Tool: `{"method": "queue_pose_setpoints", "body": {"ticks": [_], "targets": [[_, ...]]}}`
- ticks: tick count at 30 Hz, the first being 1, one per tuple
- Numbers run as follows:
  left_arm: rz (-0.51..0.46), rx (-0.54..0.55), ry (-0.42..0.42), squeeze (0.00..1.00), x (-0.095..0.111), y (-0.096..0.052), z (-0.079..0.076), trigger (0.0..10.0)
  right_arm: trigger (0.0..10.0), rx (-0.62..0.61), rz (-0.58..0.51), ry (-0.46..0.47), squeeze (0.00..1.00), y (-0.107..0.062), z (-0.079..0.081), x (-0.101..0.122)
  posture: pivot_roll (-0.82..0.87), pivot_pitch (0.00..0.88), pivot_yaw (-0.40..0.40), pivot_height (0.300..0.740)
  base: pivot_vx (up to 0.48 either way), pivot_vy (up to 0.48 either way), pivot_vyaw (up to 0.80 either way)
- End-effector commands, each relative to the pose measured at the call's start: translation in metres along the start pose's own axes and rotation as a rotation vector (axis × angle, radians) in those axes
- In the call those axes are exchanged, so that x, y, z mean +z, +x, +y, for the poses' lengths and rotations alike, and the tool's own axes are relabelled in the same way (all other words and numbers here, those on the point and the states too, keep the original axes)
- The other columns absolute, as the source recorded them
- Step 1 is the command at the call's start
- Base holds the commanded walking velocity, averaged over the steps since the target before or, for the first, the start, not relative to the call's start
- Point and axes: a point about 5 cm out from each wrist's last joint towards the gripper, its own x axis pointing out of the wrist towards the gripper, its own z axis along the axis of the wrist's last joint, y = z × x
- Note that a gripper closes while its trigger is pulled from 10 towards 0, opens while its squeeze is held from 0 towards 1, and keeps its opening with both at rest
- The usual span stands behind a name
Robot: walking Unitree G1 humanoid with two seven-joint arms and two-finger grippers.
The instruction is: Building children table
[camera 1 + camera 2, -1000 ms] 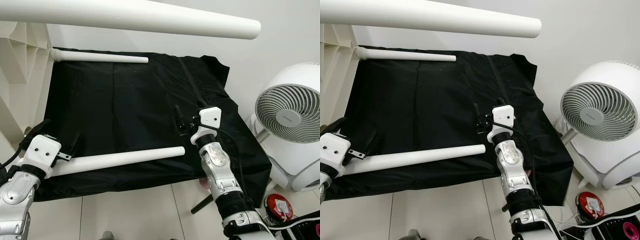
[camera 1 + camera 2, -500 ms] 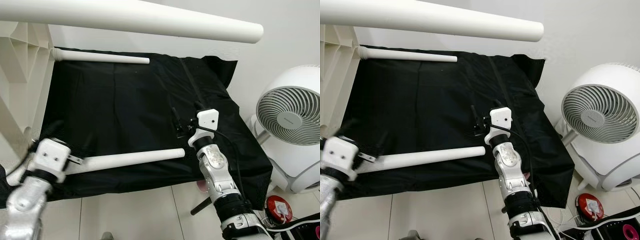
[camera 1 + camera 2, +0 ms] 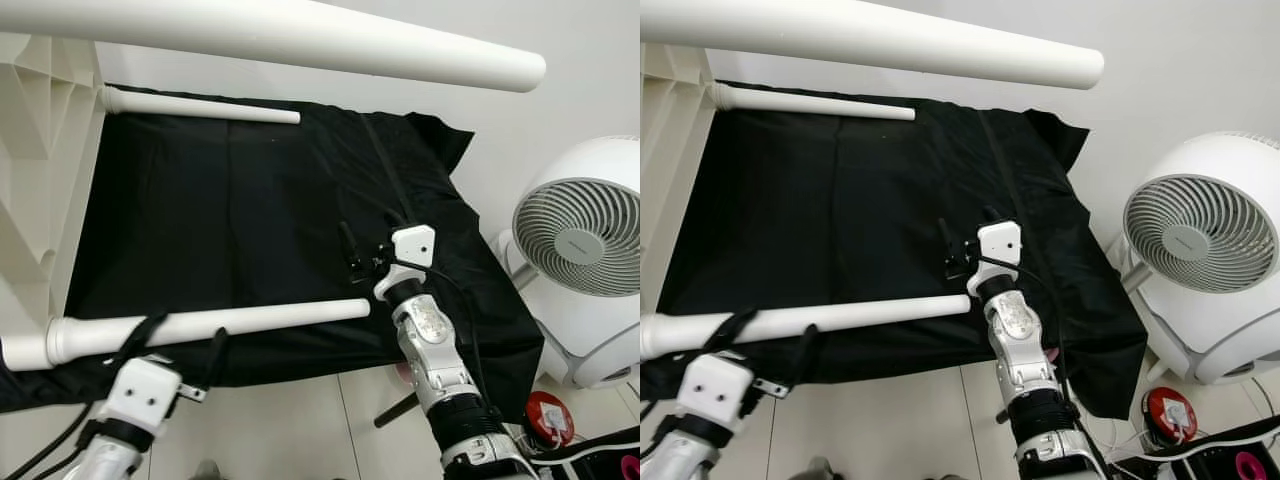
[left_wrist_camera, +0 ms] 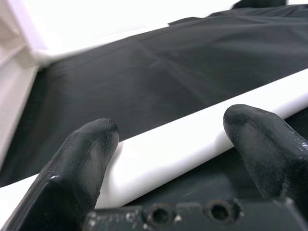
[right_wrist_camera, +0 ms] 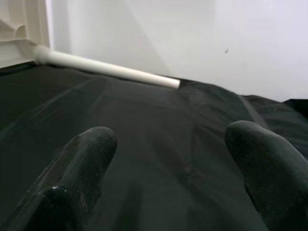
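The white table top (image 3: 40, 190) stands on edge along the left of the black cloth (image 3: 250, 210), with one long leg (image 3: 300, 35) jutting across above the cloth, a short far leg (image 3: 200, 105) at the cloth's back edge, and the near leg (image 3: 215, 325) along its front edge, long axis running left to right. The left gripper (image 3: 175, 350) sits just in front of the near leg close to its socket end, fingers (image 4: 91, 149) spread wide and gripping nothing, the leg crossing between the tips just beyond them. The right gripper (image 3: 352, 258), also wide and empty, hovers over the cloth just behind the leg's free tip, so the left looks the likelier to close on the leg, the right to steady the tip.
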Motion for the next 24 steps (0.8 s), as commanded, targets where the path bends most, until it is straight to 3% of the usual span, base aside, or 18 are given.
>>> {"method": "queue_pose_setpoints", "body": {"ticks": [1,5,6,15,24], "targets": [[0.007,0.249,-0.006,0.0,0.003,-0.008,0.01,10.0,10.0,-0.004,0.021,0.008,0.0,-0.002,-0.003,-0.005,0.22,0.096,-0.161,0.74,0.0,0.0,0.0],[0.023,0.27,0.007,0.0,0.007,-0.02,0.011,10.0,10.0,0.025,0.019,0.017,0.0,0.003,0.003,-0.004,0.26,0.107,-0.183,0.74,0.0,0.0,0.0],[0.05,0.322,-0.012,0.0,0.006,-0.027,0.015,10.0,10.0,0.048,0.019,0.028,0.0,0.007,0.009,-0.005,0.27,0.107,-0.187,0.74,0.0,0.0,0.0],[0.051,0.354,-0.042,0.0,0.003,-0.019,0.017,10.0,10.0,0.069,0.01,0.053,0.0,0.012,0.016,-0.003,0.29,0.114,-0.195,0.74,0.0,0.0,0.0],[0.099,0.284,-0.002,0.0,-0.011,-0.017,0.027,10.0,10.0,0.058,-0.003,0.05,0.0,0.01,0.013,-0.002,0.26,0.11,-0.173,0.74,0.0,0.0,0.0]]}}
